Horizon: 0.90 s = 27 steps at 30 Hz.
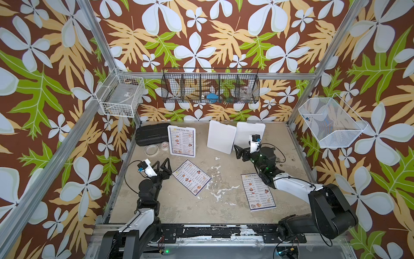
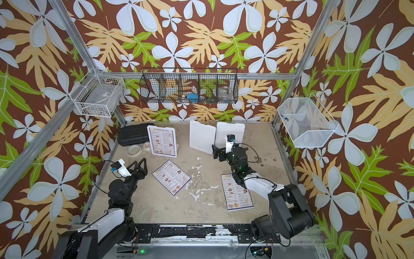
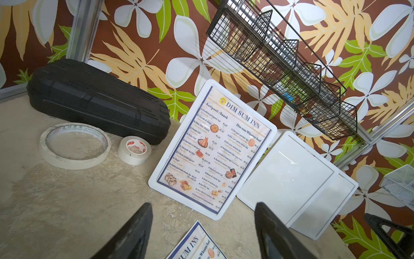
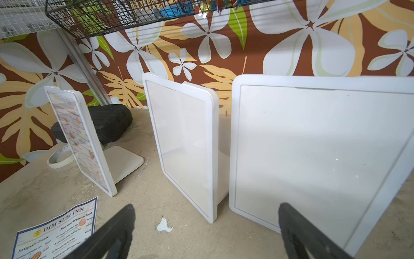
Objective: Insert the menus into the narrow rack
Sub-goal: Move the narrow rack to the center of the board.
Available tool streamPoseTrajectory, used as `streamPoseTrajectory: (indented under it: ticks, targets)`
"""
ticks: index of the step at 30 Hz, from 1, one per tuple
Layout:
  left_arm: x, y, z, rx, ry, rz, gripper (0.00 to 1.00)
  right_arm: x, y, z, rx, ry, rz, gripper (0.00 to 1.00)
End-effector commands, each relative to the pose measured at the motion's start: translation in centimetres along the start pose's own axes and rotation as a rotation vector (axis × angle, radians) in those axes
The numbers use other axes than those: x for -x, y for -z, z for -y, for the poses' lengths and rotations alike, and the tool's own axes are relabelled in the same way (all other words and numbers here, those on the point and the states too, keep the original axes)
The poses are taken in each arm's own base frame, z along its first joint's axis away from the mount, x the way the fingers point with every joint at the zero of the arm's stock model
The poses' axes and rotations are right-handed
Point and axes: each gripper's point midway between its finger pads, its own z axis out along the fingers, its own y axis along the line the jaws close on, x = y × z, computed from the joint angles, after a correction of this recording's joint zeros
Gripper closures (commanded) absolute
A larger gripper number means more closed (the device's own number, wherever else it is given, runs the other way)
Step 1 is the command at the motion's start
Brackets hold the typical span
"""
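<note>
One of three done, by the look of it. The first menu (image 1: 182, 140) is standing upright inside the left stand (image 3: 180, 133) at the far left of the bench (image 1: 201, 208), its "DIM SUM INN" heading at the top and the sheet reading as fully seated. I am taking these white stands to be the rack in question. The middle stand (image 1: 220, 138) and the right stand (image 1: 252, 131) are standing side by side at the far edge, both showing blank white faces, so two slots are waiting. The second menu (image 1: 191, 180) is lying flat and skewed near the bench centre. The third menu (image 1: 259, 197) is lying flat on the near right, its far corner passing under the right arm. The left pincer (image 1: 162, 166) is hovering just left of the second menu with its jaws spread fairly wide and nothing between them. The right pincer (image 1: 239, 152) is hanging in front of the two empty stands, jaws fully spread and gripping nothing. Neither loose sheet is being touched. What is remaining, as I judge it: picking each flat sheet off the bench and feeding it into an empty stand.
</note>
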Motion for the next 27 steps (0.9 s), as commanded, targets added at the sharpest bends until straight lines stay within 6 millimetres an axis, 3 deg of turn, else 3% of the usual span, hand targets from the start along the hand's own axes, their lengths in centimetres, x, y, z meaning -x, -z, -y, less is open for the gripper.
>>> streamPoseTrajectory:
  ticks: [1, 15, 27]
  targets:
    - [0.5, 0.0, 0.6, -0.028, -0.023, 0.017, 0.26, 0.6, -0.6, -0.9, 0.062, 0.009, 0.027, 0.00]
    - [0.4, 0.2, 0.6, -0.030, -0.024, 0.017, 0.26, -1.7, -4.3, -0.8, 0.133, -0.019, -0.065, 0.03]
    - [0.3, 0.3, 0.6, -0.033, -0.023, 0.017, 0.26, -1.9, -7.8, -0.9, 0.167, -0.019, -0.100, 0.06]
